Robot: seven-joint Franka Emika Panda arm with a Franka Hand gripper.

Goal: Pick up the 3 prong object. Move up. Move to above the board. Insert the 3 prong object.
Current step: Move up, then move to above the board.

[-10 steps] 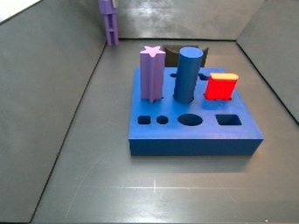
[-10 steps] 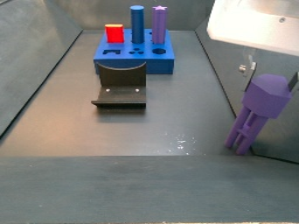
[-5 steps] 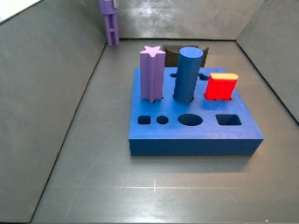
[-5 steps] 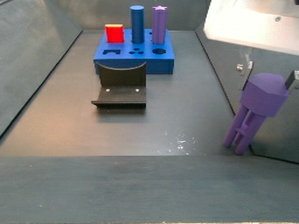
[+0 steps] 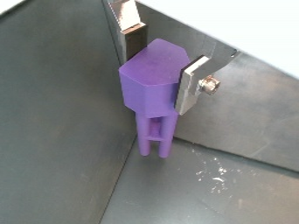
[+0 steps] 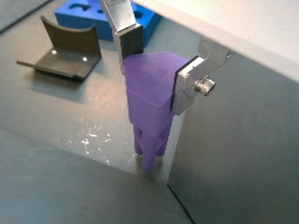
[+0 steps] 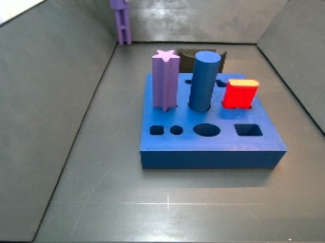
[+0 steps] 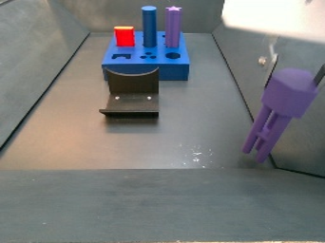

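Observation:
The 3 prong object is a slim purple piece with narrow legs. It shows in both wrist views [image 5: 155, 87] [image 6: 152, 96] and in both side views [image 8: 279, 109] [image 7: 121, 24]. My gripper [image 5: 162, 66] [image 6: 160, 70] is shut on its broad head, one silver finger [image 5: 132, 35] on each side. It hangs slightly tilted just above the floor, close to a side wall. The board [image 7: 210, 147] [image 8: 150, 65] is a blue block with shaped holes, well away from the gripper. One corner of it shows in a wrist view [image 6: 82, 13].
On the board stand a purple star-topped column [image 7: 165, 81], a blue cylinder [image 7: 203, 81] and a red block [image 7: 240, 93]. The dark fixture [image 8: 131, 102] [image 6: 65, 52] stands on the floor between board and gripper. Grey walls enclose the floor.
The 3 prong object has risen a little with the gripper and still tilts slightly. The board and its pegs have not moved.

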